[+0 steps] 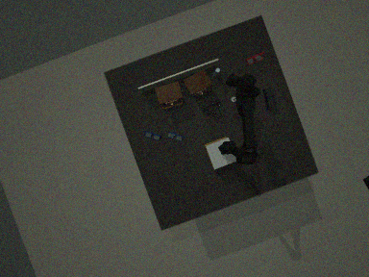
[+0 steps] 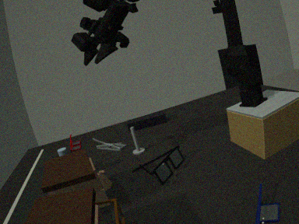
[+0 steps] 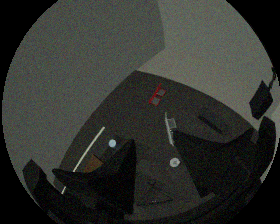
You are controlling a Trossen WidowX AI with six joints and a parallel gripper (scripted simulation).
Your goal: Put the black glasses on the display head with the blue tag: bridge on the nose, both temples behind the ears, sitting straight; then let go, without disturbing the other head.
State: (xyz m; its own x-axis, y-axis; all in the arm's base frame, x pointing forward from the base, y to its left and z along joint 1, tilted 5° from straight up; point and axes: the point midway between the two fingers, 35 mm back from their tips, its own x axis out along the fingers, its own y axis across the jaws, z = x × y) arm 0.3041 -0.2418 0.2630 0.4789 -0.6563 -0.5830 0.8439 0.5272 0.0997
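Note:
The black glasses (image 2: pixel 156 159) (image 3: pixel 155 202) lie on the dark table, in front of the heads. Two display heads with flat brown tops stand side by side: one (image 1: pixel 198 82) (image 2: pixel 68 171) shows no glasses that I can make out, the other (image 1: pixel 168 92) (image 2: pixel 66 210) wears amber-framed glasses (image 2: pixel 116 206). I cannot make out a blue tag on either. My gripper (image 2: pixel 92 62) (image 3: pixel 154 139) is partly open and empty, high above the table, its fingers angled down. The black glasses are well below it.
A white stand (image 1: pixel 233 99) (image 2: pixel 138 151) (image 3: pixel 174 162) is near the black glasses. Red glasses (image 2: pixel 71 141) (image 3: pixel 155 94), grey glasses (image 2: pixel 110 145), a pale cup (image 1: pixel 217 70) (image 2: pixel 61 152) (image 3: pixel 112 143) and a dark bar (image 2: pixel 148 121) lie farther off. A white strip (image 1: pixel 178 74) runs behind the heads.

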